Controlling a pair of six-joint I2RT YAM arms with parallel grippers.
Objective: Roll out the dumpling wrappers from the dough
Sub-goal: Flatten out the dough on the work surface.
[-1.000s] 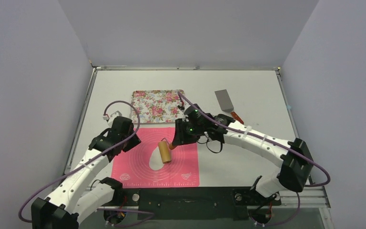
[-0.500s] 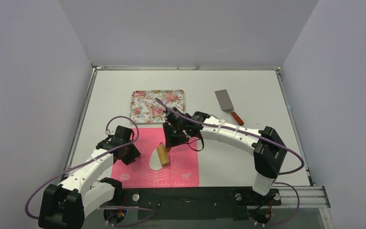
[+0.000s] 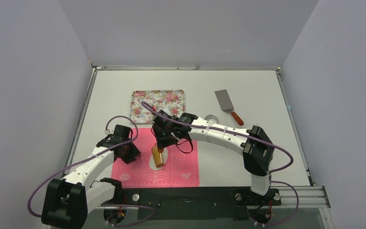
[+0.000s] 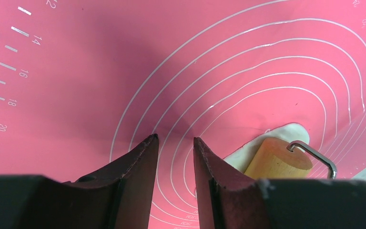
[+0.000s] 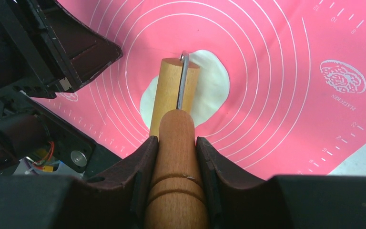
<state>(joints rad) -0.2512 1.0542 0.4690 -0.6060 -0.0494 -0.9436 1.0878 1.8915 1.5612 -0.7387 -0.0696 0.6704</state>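
A flat oval sheet of white dough point(image 3: 152, 163) lies on the pink silicone mat point(image 3: 183, 162). Across it lies a wooden rolling pin point(image 3: 158, 156), its barrel point(image 5: 171, 90) resting on the dough point(image 5: 212, 83). My right gripper point(image 5: 177, 138) is shut on the pin's handle, just behind the dough point(image 3: 162, 141). My left gripper point(image 4: 175, 139) stands open with nothing between its fingers. Its tips are down at the mat point(image 4: 76, 71), left of the dough point(image 4: 293, 130) and the pin point(image 4: 279, 160). Dumpling wrappers are out of view.
A floral tray point(image 3: 158, 106) sits behind the mat. A metal spatula point(image 3: 226, 102) with a red handle lies at the back right, and a small metal ring cutter point(image 3: 211, 117) is beside the right arm. My left gripper point(image 5: 76, 52) is close to the pin's far end.
My right arm has carried the rolling pin leftward and nearer, over the dough. My left gripper came down onto the mat's left part and its jaws narrowed a little.
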